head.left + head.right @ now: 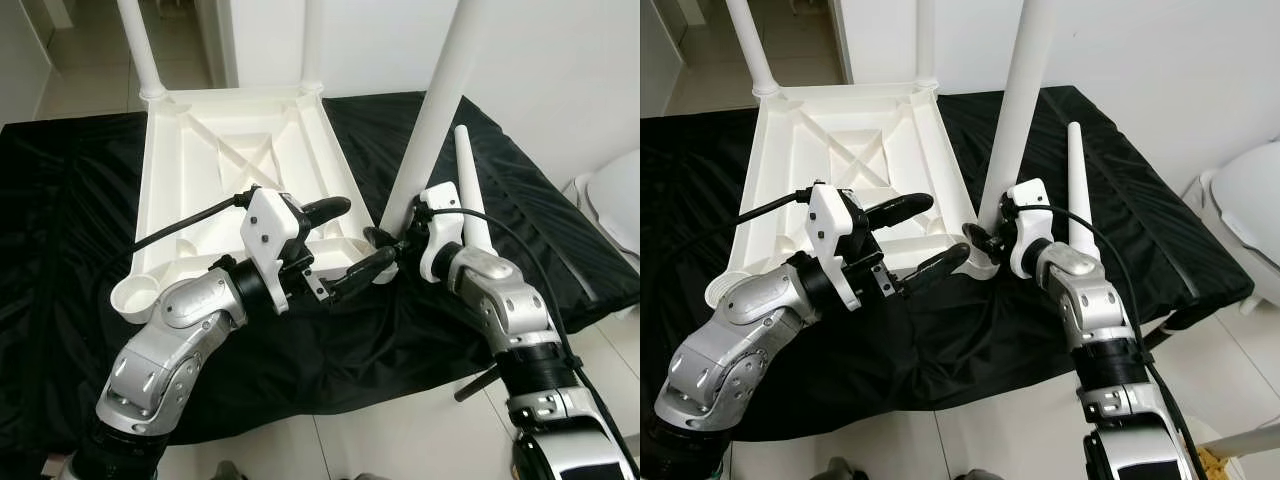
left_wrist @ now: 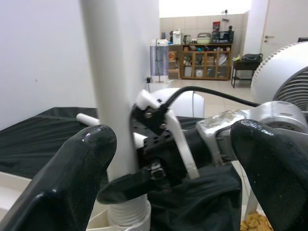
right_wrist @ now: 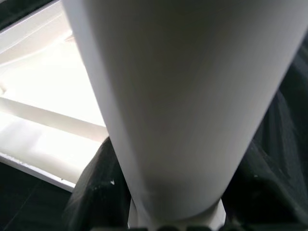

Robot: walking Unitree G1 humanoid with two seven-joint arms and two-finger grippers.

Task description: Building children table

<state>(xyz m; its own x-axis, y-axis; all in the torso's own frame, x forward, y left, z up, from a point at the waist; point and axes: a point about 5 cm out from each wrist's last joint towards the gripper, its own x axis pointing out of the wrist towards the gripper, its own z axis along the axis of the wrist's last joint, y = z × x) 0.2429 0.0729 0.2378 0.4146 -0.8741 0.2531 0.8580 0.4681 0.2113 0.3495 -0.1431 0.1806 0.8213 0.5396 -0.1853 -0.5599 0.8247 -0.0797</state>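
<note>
An upside-down white plastic tabletop [image 1: 215,150] lies on a black cloth. Upright legs stand in its far left corner [image 1: 138,45] and far right corner [image 1: 313,40]. A third leg [image 1: 432,110] stands tilted in the near right corner socket, and my right gripper [image 1: 392,243] is shut on it just above the base; its fingers [image 3: 94,192] flank the leg [image 3: 168,96]. My left gripper [image 1: 350,240] is open beside that corner, with its fingers [image 2: 72,183] pointing at the leg [image 2: 115,72]. A loose leg [image 1: 470,185] lies on the cloth behind my right wrist. The near left socket [image 1: 137,296] holds nothing.
The black cloth [image 1: 60,220] covers the low platform and drapes over its front edge [image 1: 330,395] onto the tiled floor. A white rounded object [image 1: 612,200] stands on the floor at the right. White walls rise behind the platform.
</note>
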